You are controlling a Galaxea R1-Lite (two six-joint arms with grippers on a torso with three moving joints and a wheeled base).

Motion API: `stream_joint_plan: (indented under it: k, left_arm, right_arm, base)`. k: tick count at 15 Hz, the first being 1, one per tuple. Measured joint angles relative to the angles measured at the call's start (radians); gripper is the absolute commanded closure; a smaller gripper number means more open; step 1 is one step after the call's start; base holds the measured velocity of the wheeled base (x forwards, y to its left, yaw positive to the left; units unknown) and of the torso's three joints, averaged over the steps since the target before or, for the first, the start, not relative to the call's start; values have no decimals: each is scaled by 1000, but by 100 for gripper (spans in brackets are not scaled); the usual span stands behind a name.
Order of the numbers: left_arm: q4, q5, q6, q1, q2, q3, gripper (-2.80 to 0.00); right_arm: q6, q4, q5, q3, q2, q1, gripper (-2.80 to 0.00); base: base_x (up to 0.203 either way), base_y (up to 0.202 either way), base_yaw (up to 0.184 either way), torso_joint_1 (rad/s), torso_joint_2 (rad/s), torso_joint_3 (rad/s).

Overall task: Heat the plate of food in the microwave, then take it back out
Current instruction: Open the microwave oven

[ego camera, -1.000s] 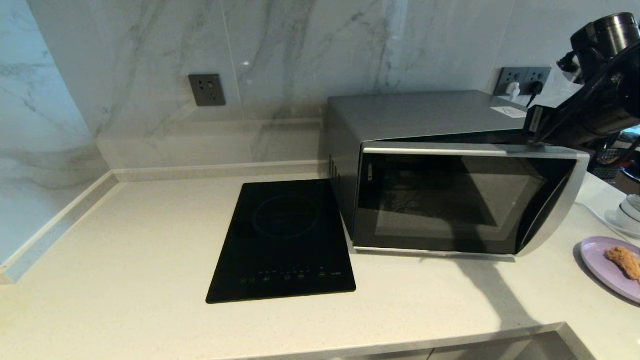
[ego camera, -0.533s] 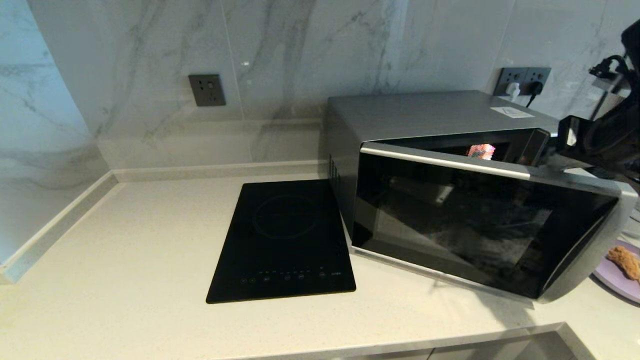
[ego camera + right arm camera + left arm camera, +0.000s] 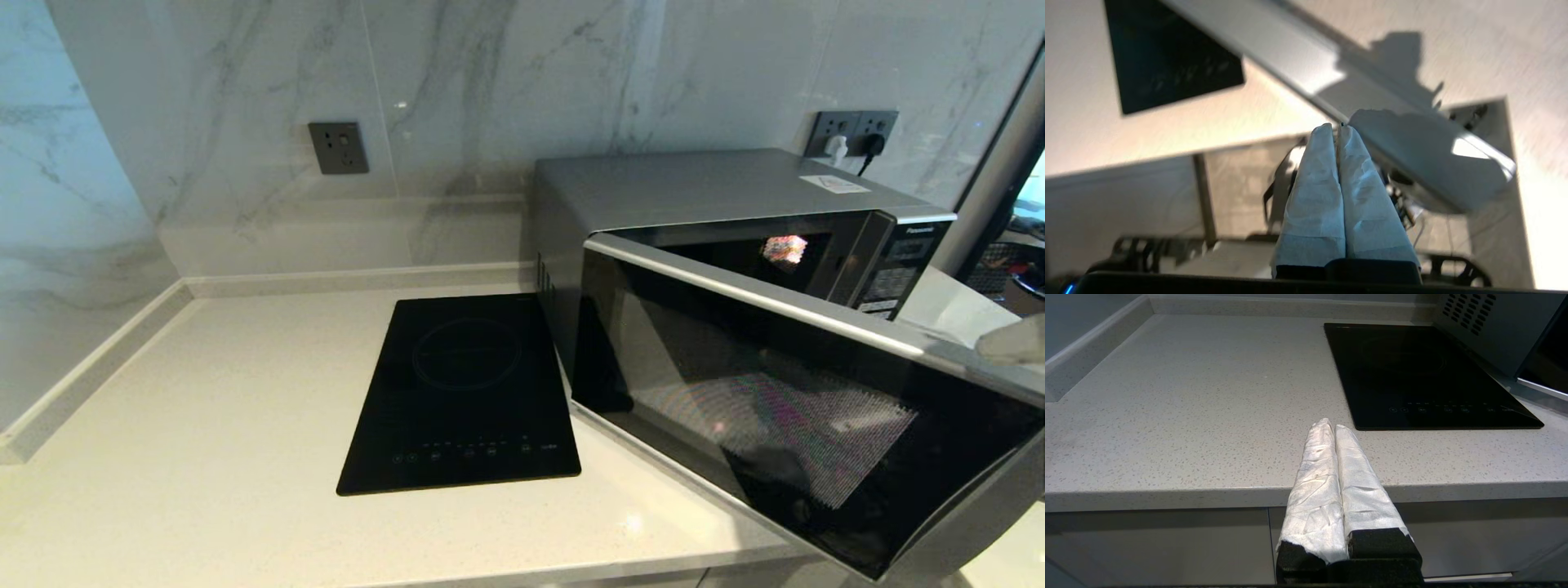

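Head view shows the microwave (image 3: 735, 245) at about two o'clock on the surface (image 3: 204, 408), its dark glass door (image 3: 800, 425) swung well out toward four o'clock so that the lit cavity shows behind its top edge. At three o'clock, by the door's far top corner, a pale wrapped tip shows at the frame's border; I take it for the right gripper (image 3: 1016, 343). In the right wrist view that gripper (image 3: 1337, 128) has its two wrapped fingers pressed together with nothing between them, tips close by the door's silver edge; whether they touch it I cannot tell. The left gripper (image 3: 1331, 426), likewise pressed together and empty, hangs parked off the surface's front edge near the black hob (image 3: 465, 392).

No plate of food shows in any view; the open door covers the four o'clock corner of the surface, so its place cannot be told.

My reading: the step in hand is opening the door. Next calls for clearing the right gripper from the door, spreading it, and finding the plate to carry it level into the cavity.
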Motion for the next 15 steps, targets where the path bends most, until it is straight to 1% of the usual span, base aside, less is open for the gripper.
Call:
stream_joint_plan:
  k: [2, 3, 4, 6, 7, 8, 11, 13, 15]
  left_arm:
    - [0, 0, 0, 0, 0, 0, 0]
    - [0, 0, 0, 0, 0, 0, 0]
    - [0, 0, 0, 0, 0, 0, 0]
    - [0, 0, 0, 0, 0, 0, 0]
    - [0, 0, 0, 0, 0, 0, 0]
    - [0, 0, 0, 0, 0, 0, 0]
    - [0, 0, 0, 0, 0, 0, 0]
    - [0, 0, 0, 0, 0, 0, 0]
    - [0, 0, 0, 0, 0, 0, 0]
  right_arm:
    - [35, 52, 23, 4, -54, 40, 0]
    - [32, 55, 31, 7, -76, 48, 0]
    - [30, 51, 11, 10, -90, 50, 0]
    - [31, 22, -74, 25, -107, 53, 0]
    - [31, 12, -99, 43, -111, 53, 0]
    - [31, 6, -103, 62, -115, 53, 0]
    - [42, 6, -77, 135, -129, 75, 0]
    - [62, 7, -29, 179, -143, 119, 0]
    - [78, 7, 0, 196, -158, 162, 0]
  base:
    - [0, 0, 0, 0, 0, 0]
    - [0, 0, 0, 0, 0, 0]
    - [0, 0, 0, 0, 0, 0]
    - [0, 0, 0, 0, 0, 0]
    - [0, 0, 0, 0, 0, 0]
    - [0, 0, 0, 0, 0, 0]
    - [0, 0, 0, 0, 0, 0]
    - [0, 0, 0, 0, 0, 0]
    - [0, 0, 0, 0, 0, 0]
